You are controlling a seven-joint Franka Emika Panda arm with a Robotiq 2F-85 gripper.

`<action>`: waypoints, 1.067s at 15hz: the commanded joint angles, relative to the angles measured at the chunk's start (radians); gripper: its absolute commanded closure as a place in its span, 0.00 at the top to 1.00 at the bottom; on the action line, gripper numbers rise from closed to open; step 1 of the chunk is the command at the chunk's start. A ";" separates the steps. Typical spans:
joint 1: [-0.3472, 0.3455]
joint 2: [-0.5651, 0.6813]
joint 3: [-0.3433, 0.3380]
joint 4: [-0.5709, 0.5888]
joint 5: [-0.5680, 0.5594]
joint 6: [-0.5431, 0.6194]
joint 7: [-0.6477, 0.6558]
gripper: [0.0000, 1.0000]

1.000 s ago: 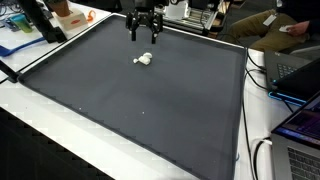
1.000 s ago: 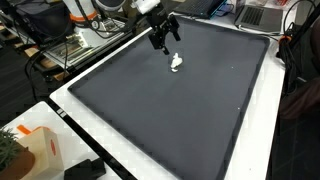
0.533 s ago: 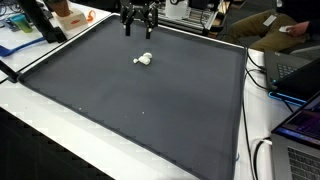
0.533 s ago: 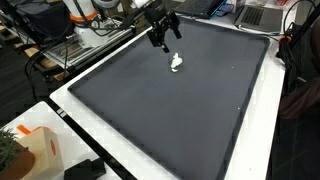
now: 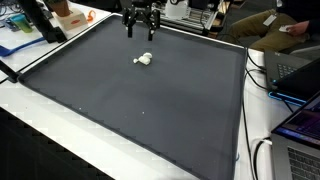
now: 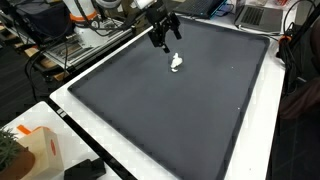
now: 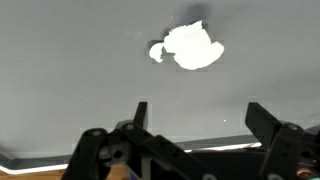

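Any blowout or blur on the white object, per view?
Wrist view: white object blown out, no surface detail, soft edges; open gripper dark, in silhouette. Both exterior views: object tiny, bright against the dark mat, even light, no glare.

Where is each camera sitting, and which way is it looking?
An exterior view: high off one edge of the dark mat, looking across it at the small white object; the open gripper hangs beyond it.
An exterior view: high off a mat corner, looking diagonally; the gripper shows near the top.
Wrist view: on the wrist, looking down; two fingers show.
All share the small white object.
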 commanded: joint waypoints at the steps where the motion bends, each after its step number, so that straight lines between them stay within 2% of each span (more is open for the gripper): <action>1: -0.044 0.001 0.048 -0.015 -0.031 -0.005 0.010 1.00; 5: -0.085 0.014 0.084 -0.031 -0.050 0.011 0.001 1.00; 8: -0.108 -0.028 0.097 -0.050 -0.081 -0.009 -0.014 1.00; 9: -0.073 0.008 0.078 -0.026 -0.040 -0.001 -0.008 1.00; 13: -0.088 -0.005 0.083 -0.031 -0.056 -0.001 -0.014 1.00; 16: -0.064 -0.015 0.123 -0.044 0.072 -0.102 0.126 1.00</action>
